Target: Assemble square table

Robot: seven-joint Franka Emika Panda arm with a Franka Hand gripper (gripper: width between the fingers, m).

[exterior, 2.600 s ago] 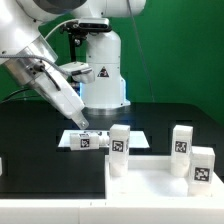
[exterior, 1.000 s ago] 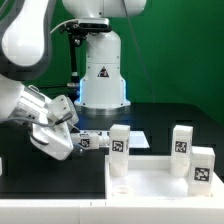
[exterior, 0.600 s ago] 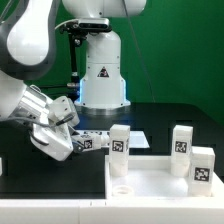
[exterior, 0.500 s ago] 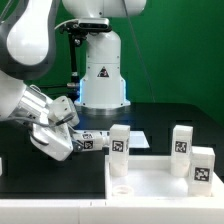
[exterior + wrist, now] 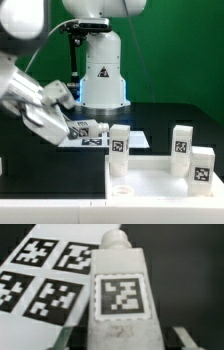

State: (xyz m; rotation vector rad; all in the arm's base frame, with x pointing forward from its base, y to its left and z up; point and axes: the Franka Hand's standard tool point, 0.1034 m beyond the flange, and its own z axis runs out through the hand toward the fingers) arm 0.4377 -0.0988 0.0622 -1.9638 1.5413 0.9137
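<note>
My end effector (image 5: 78, 128) holds a white leg (image 5: 84, 129) between its fingers (image 5: 62, 338), closed on the leg's sides, at the exterior view's left and just above the marker board (image 5: 98, 142) on the black bench (image 5: 50, 175). In the wrist view the leg (image 5: 122, 291) shows its square tag, with the marker board (image 5: 45, 274) beside it. The square top (image 5: 160, 185) lies near, left of me. Three more legs (image 5: 119, 148) (image 5: 181, 140) (image 5: 201, 166) stand upright along it.
</note>
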